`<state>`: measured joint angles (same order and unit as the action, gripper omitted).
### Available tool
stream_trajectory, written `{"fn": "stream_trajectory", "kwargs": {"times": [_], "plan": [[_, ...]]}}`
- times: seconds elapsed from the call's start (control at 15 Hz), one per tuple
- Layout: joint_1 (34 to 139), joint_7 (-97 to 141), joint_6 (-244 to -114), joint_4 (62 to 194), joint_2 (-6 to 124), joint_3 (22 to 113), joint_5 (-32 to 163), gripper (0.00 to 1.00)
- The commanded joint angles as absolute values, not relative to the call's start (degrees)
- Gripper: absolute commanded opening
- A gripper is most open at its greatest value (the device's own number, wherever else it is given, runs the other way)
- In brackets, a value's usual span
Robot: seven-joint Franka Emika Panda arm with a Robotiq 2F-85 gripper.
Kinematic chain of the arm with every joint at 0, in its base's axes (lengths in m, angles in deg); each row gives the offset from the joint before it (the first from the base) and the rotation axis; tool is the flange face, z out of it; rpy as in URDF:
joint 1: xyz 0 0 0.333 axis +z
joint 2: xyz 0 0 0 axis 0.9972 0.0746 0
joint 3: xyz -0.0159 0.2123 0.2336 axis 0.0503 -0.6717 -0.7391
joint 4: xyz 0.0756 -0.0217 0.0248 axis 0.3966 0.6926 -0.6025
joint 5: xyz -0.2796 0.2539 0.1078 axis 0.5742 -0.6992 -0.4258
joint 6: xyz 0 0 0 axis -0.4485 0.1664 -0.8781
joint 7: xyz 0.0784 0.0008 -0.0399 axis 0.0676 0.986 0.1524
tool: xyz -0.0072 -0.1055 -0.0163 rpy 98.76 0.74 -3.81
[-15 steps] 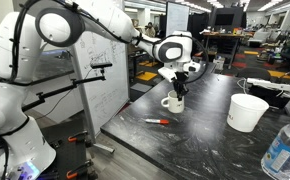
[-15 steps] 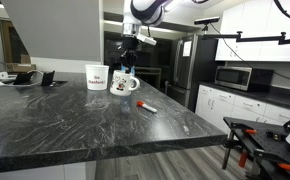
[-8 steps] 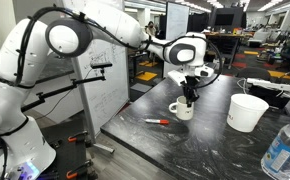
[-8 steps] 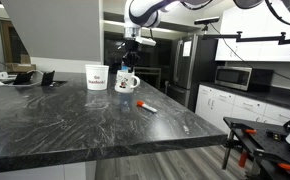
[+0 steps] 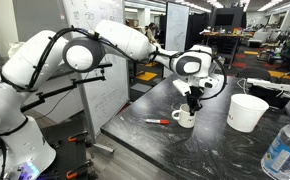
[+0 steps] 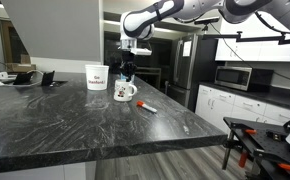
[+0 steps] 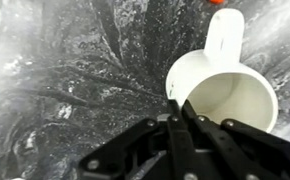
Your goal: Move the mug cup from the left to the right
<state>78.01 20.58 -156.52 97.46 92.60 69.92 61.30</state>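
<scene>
Since a second ago, the fingers [image 5: 192, 102] and the mug cup [image 5: 185, 118] sit farther along the worktop [image 5: 200, 150], closer to the white tub. The arm [image 5: 125, 40] reaches out longer over the slab.

Wrist view: the fingers [image 7: 177, 135] are drawn narrow, pinched onto the rim of the mug cup [image 7: 235, 95]. The loop handle points away from them, toward the top of that view. White interior is visible, with grey-veined black stone all around.

In an exterior view the fingers [image 6: 126, 78] come straight down onto the mug cup [image 6: 124, 92]. The cup is upright, with a dark print on its side and the handle toward the red marker [image 6: 147, 106]. The base is at worktop level; I cannot tell whether it touches or hangs just clear.

Neighbours:
- In both exterior views the cup stands between the marker and the white tub [image 5: 248, 112].
- It is near the marker, which lies flat.
- In an exterior view the white tub [image 6: 96, 77], with lettering on its wall, looks just beside and behind the cup, apart from it.

Farther out:
- A clear plastic bottle [image 5: 283, 150] stands at the near corner of the worktop [image 6: 75, 130], well apart from the cup.
- A microwave [image 6: 235, 77] sits on a dark counter in the background.
</scene>
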Motion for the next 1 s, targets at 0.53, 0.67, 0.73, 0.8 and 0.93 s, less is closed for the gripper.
{"fn": "stream_trajectory", "kwargs": {"times": [0.53,0.67,0.73,0.8,0.93], "plan": [[78.3,19.6,-146.3,93.7,88.6,68.9,60.0,0.74],[78.9,19.8,-144.6,98.0,83.5,68.3,59.4,0.89],[79.4,19.3,-144.2,101.1,80.2,68.0,59.4,0.98],[79.8,18.9,-144.3,104.2,77.2,67.8,59.4,1.0],[81.2,17.0,-146.0,109.3,72.1,68.0,59.9,1.0]]}}
